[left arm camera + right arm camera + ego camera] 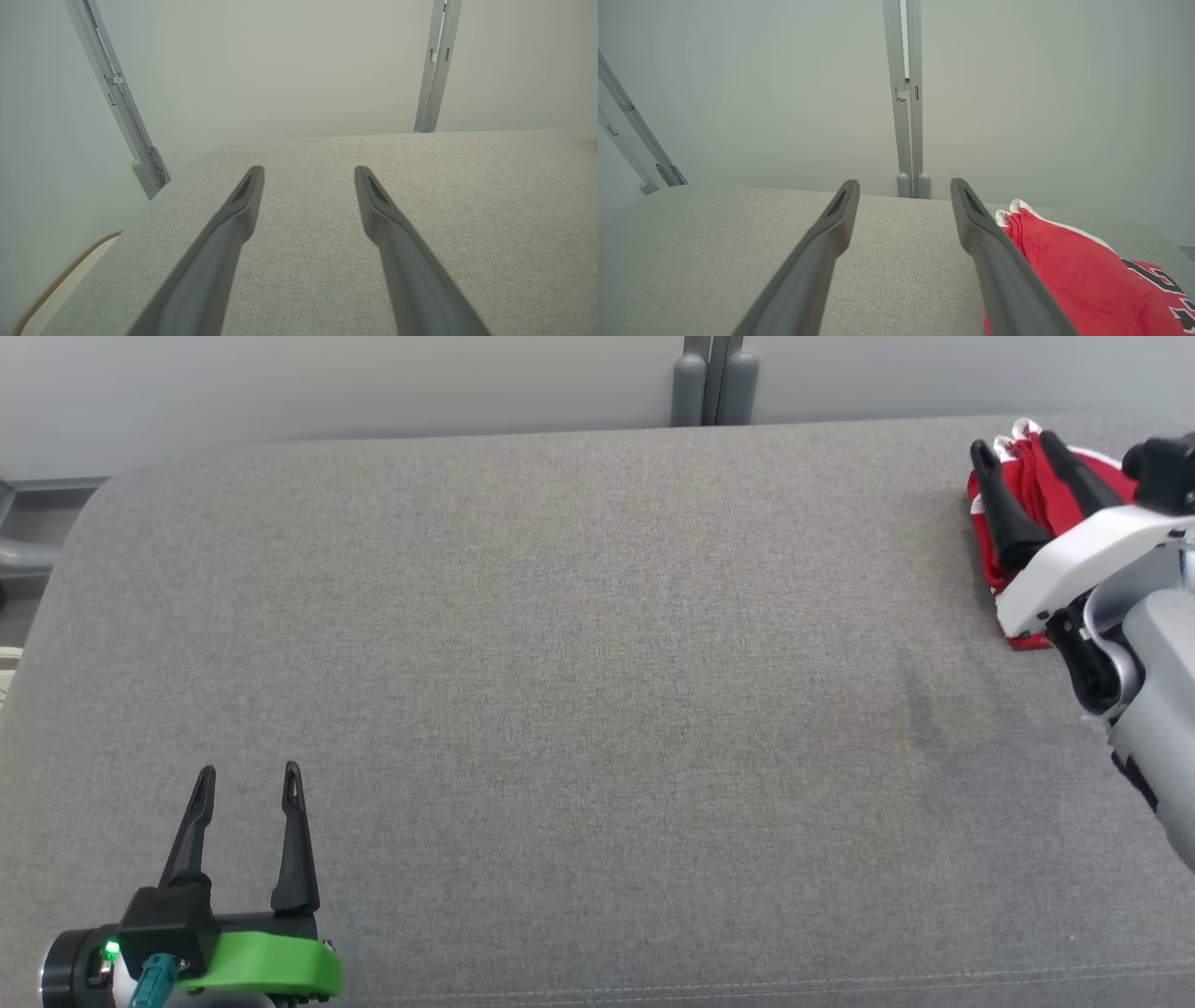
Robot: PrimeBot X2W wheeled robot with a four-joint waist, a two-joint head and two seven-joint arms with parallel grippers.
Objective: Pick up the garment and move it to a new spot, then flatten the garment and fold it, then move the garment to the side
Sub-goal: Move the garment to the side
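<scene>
The garment [1036, 490] is a red jersey with white trim and dark lettering, lying folded at the far right of the grey cushioned surface [597, 663]. My right gripper [1016, 448] hovers open over it, fingers pointing away from me, nothing between them. In the right wrist view the garment [1069, 275] lies just right of the right gripper [904, 186], beside its right finger. My left gripper [250, 773] stands open at the near left, far from the garment, and the left wrist view shows the left gripper [309, 170] with bare fabric between its fingers.
A pale wall with grey upright rails [714, 378] runs behind the surface. The surface's left edge curves down near a grey ledge [37, 523]. A seam [747, 985] runs along the near edge.
</scene>
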